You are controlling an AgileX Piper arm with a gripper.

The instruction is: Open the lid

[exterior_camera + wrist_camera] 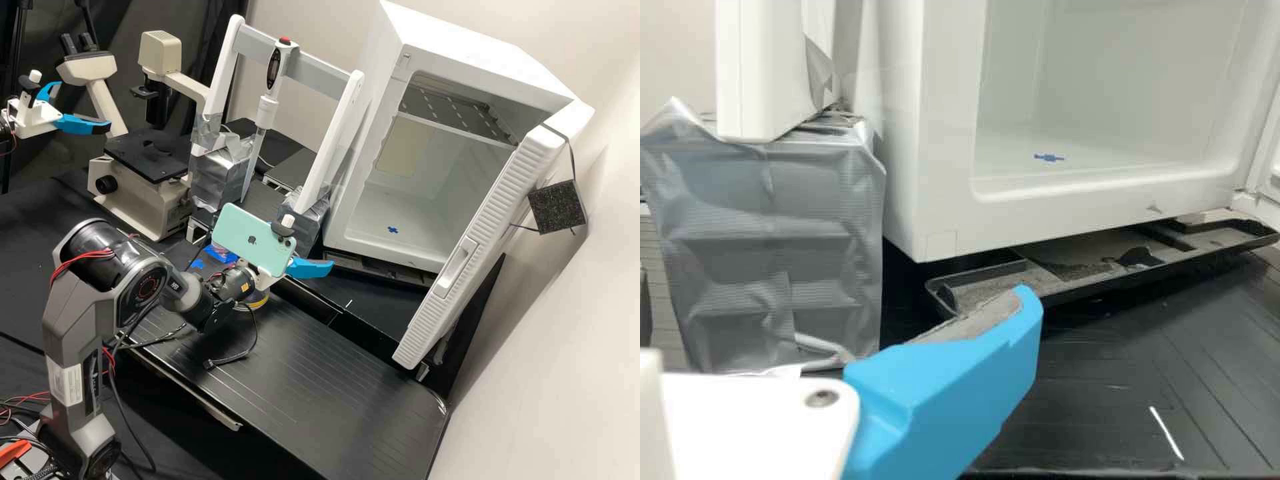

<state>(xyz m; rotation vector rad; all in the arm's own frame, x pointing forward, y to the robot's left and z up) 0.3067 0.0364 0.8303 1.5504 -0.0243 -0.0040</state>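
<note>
Claw (310,268) and fridge (453,47) stand apart in the high view, the claw in front of the fridge's near left corner and lower than its opening. The claw is wide open and holds nothing.

Largest is the tabletop (320,373), black and ribbed, spreading in front of the fridge. The fridge is white and boxy, its opening facing the tabletop. Its door (493,207), the only lid-like part I can make out, is wide open, swung out from the right side of the fridge. The grey arm (107,260) rises in front and to the left of the fridge. Just left of the fridge is a white stand (223,67) with two leaning posts and a grey crossbar; farther left is a beige microscope (147,207).

A black tray (1100,275) lies under the fridge's front edge. Two blocks wrapped in silver tape, one far (223,173) and one near (307,213), sit at the feet of the stand, left of the fridge. A metal shelf (460,110) spans the upper part of the fridge's inside. A pipette (265,110) hangs from the crossbar, left of the fridge. On the arm, left of the fridge, is a mint phone (250,233), hiding part of the claw's base. A dark foam block (559,207) is strapped outside the door. Smallest is a blue mark (394,229) on the fridge's floor.
</note>
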